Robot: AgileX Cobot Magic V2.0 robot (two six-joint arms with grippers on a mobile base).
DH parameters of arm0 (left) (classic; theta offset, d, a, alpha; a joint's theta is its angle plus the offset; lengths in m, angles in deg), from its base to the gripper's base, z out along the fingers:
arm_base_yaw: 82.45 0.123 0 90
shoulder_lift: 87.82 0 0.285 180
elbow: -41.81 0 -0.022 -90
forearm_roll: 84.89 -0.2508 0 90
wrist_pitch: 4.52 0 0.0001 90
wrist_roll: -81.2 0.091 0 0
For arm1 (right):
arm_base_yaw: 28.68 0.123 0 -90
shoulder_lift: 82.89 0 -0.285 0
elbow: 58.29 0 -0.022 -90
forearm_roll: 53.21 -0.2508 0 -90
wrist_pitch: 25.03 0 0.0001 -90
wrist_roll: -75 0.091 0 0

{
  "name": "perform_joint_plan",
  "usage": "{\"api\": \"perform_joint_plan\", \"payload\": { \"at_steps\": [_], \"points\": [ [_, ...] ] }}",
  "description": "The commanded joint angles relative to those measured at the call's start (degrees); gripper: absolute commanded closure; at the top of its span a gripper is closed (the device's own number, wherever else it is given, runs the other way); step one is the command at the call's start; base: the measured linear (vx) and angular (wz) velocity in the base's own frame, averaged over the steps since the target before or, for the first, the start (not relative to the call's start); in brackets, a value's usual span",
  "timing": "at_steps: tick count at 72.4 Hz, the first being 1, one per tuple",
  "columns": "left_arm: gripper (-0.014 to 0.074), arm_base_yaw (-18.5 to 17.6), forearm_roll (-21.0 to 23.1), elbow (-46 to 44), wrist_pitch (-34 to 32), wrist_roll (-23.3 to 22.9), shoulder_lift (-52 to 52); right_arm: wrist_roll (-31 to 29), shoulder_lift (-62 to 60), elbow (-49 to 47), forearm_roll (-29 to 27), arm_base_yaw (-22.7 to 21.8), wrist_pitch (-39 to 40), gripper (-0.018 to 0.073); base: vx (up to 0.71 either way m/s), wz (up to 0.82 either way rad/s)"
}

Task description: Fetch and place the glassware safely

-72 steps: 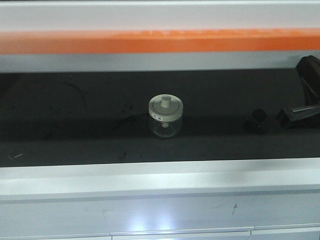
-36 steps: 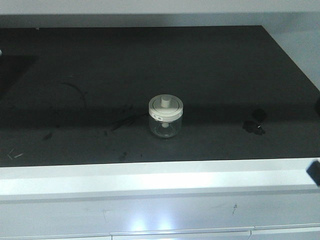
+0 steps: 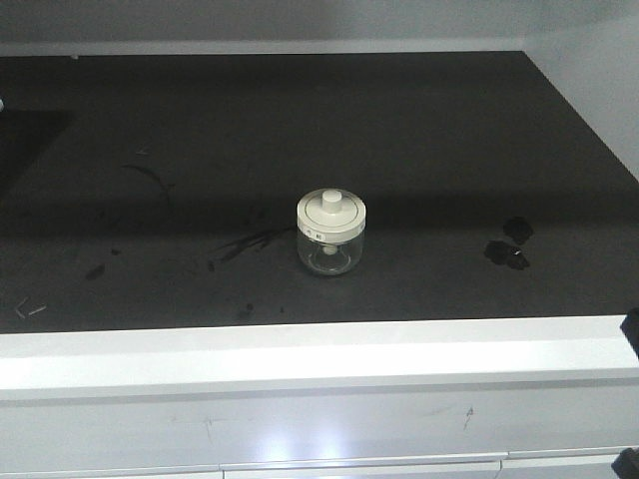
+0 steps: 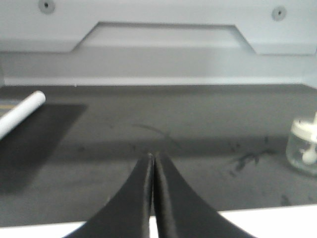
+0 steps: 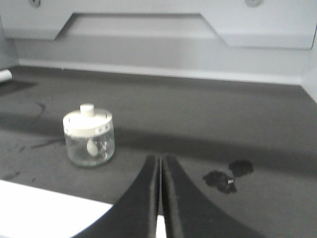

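Observation:
The glassware, a small clear glass jar (image 3: 331,237) with a cream-white knobbed lid, stands upright near the middle of the black work surface (image 3: 419,130). In the left wrist view the jar (image 4: 303,148) sits at the far right edge, well to the right of my left gripper (image 4: 152,155), whose black fingers are pressed together with nothing between them. In the right wrist view the jar (image 5: 89,136) stands ahead and to the left of my right gripper (image 5: 161,157), which is likewise shut and empty. Both grippers are held back in front of the white front ledge, apart from the jar.
Black smudges (image 3: 509,246) lie on the surface right of the jar, and scratches (image 3: 245,242) to its left. A white rod (image 4: 22,113) lies at the far left. A white ledge (image 3: 300,354) borders the front, a grey wall panel (image 5: 148,29) the back.
The orange-striped band across the back of the view a second ago is gone. The dark right arm has withdrawn from the surface's right side to the lower right edge. The jar has not moved.

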Motion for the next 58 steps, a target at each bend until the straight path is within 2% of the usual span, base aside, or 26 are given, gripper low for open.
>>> {"api": "perform_joint_plan", "payload": {
  "at_steps": [1,9,18,29,36,49,58],
  "points": [
    [0.0603,-0.4,0.8,-1.2,-1.9,-0.3,-0.8,-0.7,0.4,-1.6,0.7,-0.1,2.9,0.056,0.0,0.0],
    [0.0603,-0.4,1.1,-1.2,-0.7,-0.9,-0.8,-1.0,0.4,-1.6,0.6,-0.1,2.5,0.056,0.0,0.0],
    [0.0603,-0.4,3.9,-1.2,-0.3,-1.8,-0.8,-0.9,0.4,-1.6,0.5,-0.1,2.5,0.0556,0.0,0.0],
    [0.0603,-0.4,3.9,-1.2,-0.3,-1.8,-0.8,-1.0,0.5,-1.6,0.5,-0.1,4.4,0.0524,0.0,0.0],
    [0.0603,-0.4,3.9,-1.2,-0.3,-1.8,-0.8,-1.0,0.5,-1.6,0.5,-0.1,6.6,0.0454,0.0,0.0],
    [0.0603,-0.4,3.9,-1.2,-0.3,-1.8,-0.8,-1.0,0.6,-1.8,0.5,-0.1,11.1,0.0257,0.0,0.0],
    [0.0603,-0.4,3.9,-1.2,-0.3,-1.8,-0.8,0.1,3.0,-3.5,0.5,-0.1,11.3,0.0164,0.0,0.0]
  ]
}}
